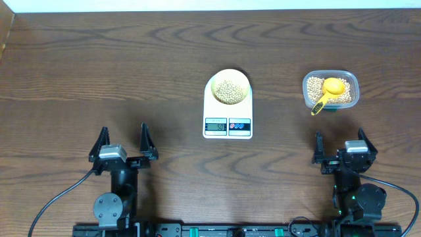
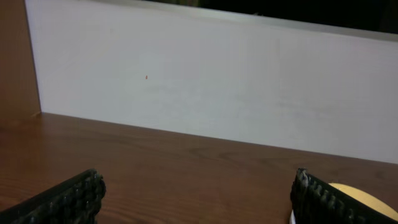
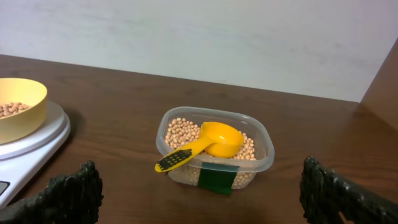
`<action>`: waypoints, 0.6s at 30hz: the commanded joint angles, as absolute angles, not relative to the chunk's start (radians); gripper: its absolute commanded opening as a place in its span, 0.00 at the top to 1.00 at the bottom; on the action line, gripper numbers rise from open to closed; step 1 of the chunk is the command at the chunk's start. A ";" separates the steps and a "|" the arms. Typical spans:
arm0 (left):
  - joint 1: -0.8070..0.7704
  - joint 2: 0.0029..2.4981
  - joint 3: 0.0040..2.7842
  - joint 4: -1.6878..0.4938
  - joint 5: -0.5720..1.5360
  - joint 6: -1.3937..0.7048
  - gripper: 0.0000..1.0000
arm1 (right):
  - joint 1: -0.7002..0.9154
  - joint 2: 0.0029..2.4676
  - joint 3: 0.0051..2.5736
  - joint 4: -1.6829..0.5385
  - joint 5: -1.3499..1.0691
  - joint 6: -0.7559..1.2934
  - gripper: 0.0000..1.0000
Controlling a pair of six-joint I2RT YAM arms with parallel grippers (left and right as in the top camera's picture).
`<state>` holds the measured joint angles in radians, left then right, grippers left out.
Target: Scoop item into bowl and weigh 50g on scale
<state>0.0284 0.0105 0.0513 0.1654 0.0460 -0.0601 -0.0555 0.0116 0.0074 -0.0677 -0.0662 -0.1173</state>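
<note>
Both the left fingers and the right fingers are spread wide with nothing between them, near the bench's front edge. Ahead of the right pair, the scoop lies in the tub on loose beans. Its handle pokes over the near rim, probably the place to pinch, as it looks like stiff, light plastic. The beans look hard and smooth, likely to roll and spill. More sit in the bowl on the scale, mid-bench. The display is too small to read. The bench is dark wood, with a pale wall behind.
</note>
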 commanded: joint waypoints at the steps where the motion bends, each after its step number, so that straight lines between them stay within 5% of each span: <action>1: 0.033 0.002 0.031 0.178 0.033 -0.073 0.02 | -0.051 0.006 0.006 -0.072 -0.056 -0.128 0.01; 18: 0.071 0.002 0.004 0.010 0.040 -0.073 0.02 | -0.051 0.006 0.006 -0.072 -0.056 -0.128 0.01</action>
<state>0.0658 0.0101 0.0059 0.0444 0.0460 -0.0643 -0.0555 0.0116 0.0074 -0.0673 -0.0662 -0.1173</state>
